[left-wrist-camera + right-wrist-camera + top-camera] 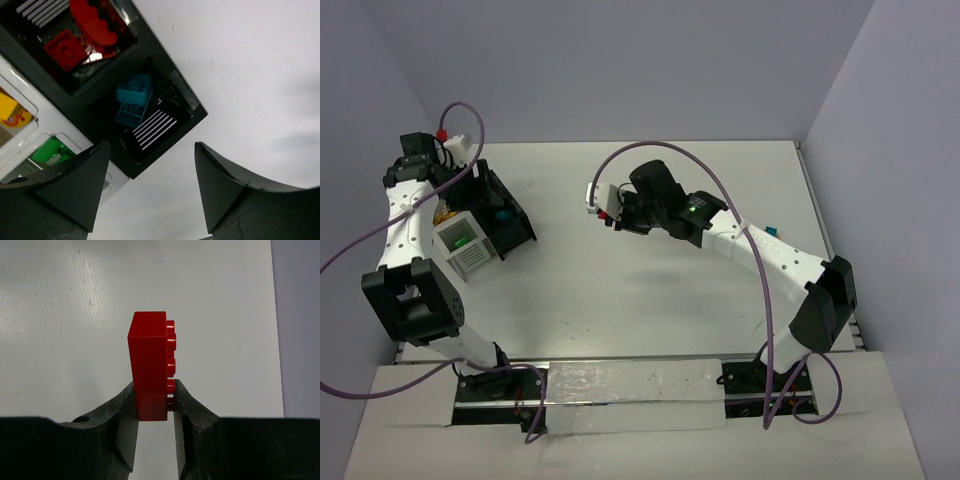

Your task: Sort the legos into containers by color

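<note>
The white table (650,300) fills the middle of the overhead view. The left arm (405,235) rises along the left edge of the frame. The right arm (775,260) reaches from the lower right up toward the centre.

The containers (485,225) sit in a joined cluster at the left of the overhead view, just beside the left arm. It is part black, part white with slatted sides.

In the left wrist view the left gripper (150,147) hangs over the cluster's lower corner. Its jaws are spread wide and nothing is between them. The right gripper (154,390) is in the lower middle of its own wrist view. It is clamped narrow on the lower end of a red brick (147,355). The brick stands upright above the bare table with its studs facing right. Overhead, this brick shows as a red spot just left of centre, well apart from the containers.

In the upper left of the left wrist view, one black compartment holds several red pieces (65,47). The black compartment next to it, nearer the frame's centre, holds blue-green bricks (134,97). At the left edge, the white compartments show a yellow piece (12,112) and, lower down, a green piece (50,150).

A tiny teal bit (770,232) lies near the table's right edge, beside the right arm.
</note>
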### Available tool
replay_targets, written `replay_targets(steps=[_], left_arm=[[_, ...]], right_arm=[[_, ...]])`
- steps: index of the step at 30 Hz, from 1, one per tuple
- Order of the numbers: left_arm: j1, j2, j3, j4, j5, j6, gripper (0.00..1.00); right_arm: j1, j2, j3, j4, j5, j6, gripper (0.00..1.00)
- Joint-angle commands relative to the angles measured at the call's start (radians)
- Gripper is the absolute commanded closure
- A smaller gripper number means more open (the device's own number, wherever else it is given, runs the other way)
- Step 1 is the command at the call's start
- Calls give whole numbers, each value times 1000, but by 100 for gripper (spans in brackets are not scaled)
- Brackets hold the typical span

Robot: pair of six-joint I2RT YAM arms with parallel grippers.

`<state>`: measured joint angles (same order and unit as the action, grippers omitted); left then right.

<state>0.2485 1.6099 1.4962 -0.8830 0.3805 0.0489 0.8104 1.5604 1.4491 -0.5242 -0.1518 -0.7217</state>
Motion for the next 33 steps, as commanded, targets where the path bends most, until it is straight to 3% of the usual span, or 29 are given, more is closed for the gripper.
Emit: replay_targets(steps=[1, 3, 6, 10, 16, 21, 33], left_arm=[[-3, -18, 111, 16, 132, 24, 22], [-3, -50, 104, 26, 275, 14, 23], [-24, -102, 59, 60, 609, -66, 25], [-99, -192, -21, 206, 802, -209, 24], [-188, -297, -168, 443, 764, -404, 20], [-268, -317, -157, 447, 703, -397, 18], [-326, -295, -103, 415, 629, -376, 13]], right_arm=[[-5, -15, 59, 81, -21, 42, 100], [-5, -30, 45, 113, -31, 51, 100], [-4, -51, 32, 179, -71, 73, 100], [-4, -24, 91, 182, -137, 120, 100], [16, 15, 161, 173, -158, 167, 100], [39, 85, 252, 111, -153, 184, 100], [68, 105, 284, 87, -112, 180, 100]])
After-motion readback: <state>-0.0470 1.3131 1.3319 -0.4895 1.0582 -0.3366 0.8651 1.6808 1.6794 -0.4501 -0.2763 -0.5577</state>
